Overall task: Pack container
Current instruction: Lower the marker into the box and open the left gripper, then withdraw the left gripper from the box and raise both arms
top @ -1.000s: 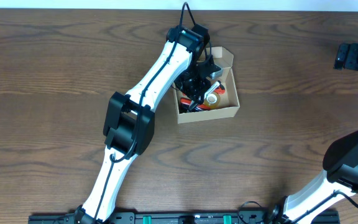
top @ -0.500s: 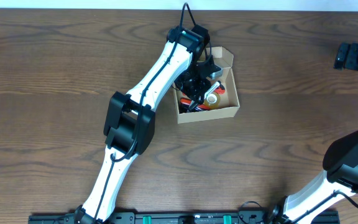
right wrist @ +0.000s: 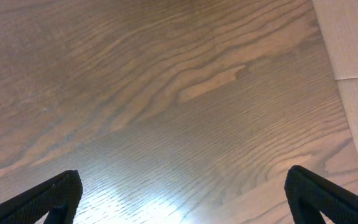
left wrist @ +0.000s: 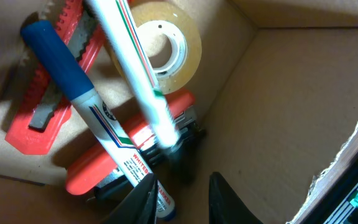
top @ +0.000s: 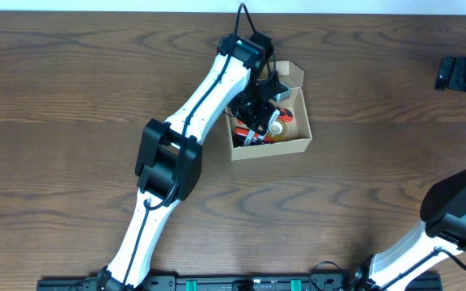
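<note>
You are looking at a brown wood surface [top: 71, 97] with the left arm [top: 196, 109] stretched across it to the container [top: 298, 146]. The container sits open toward the far middle. Your right hand [right wrist: 182, 200] hangs over the wood at the right edge, jaws spread wide and holding nothing. Your left hand [left wrist: 182, 198] is down inside the box, fingers slightly parted and gripping nothing. Ahead of it lie a red stapler [left wrist: 95, 169], a red ridged cutter [left wrist: 39, 109], a tape roll [left wrist: 186, 45], a blue-capped marker [left wrist: 73, 81] and a green-striped marker [left wrist: 134, 65].

In the container [left wrist: 291, 81], markers [left wrist: 86, 106] lie across perhaps a stapler [left wrist: 89, 171], beside a tape roll [left wrist: 188, 46].
</note>
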Motion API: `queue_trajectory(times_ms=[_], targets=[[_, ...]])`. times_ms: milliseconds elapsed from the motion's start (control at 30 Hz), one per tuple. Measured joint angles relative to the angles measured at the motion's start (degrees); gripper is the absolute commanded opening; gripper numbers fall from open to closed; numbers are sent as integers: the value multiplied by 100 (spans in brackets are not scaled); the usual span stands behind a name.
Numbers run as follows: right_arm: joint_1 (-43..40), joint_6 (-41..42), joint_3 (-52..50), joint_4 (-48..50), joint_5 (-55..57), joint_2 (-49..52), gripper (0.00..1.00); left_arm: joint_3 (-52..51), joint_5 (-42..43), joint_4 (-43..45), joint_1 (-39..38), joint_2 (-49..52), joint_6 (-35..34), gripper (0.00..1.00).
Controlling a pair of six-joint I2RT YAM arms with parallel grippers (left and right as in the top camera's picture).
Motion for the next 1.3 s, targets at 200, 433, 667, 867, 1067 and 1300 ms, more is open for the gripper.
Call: queue_trajectory(times_ms=[200, 433, 667, 867, 1067, 1300], targets=[[0, 0, 0, 0, 2, 0, 99, 0, 0, -2, 0, 0, 0, 31], [0, 0, 0, 0, 0, 0, 99, 0, 0, 2, 0, 0, 22, 35], [0, 0, 0, 2, 0, 0, 99, 120, -87, -26, 0, 11, -74, 35], [0, 0, 0, 0, 0, 0, 99, 1274, -444, -168, 11, 20, -326, 35], [0, -2, 0, 0, 0, 0, 99, 2695, -780, -461, 179, -17, -772, 35], [0, 0, 0, 2, 0, 0, 99, 3845, -1322, -896, 807, -293, -1290, 38]])
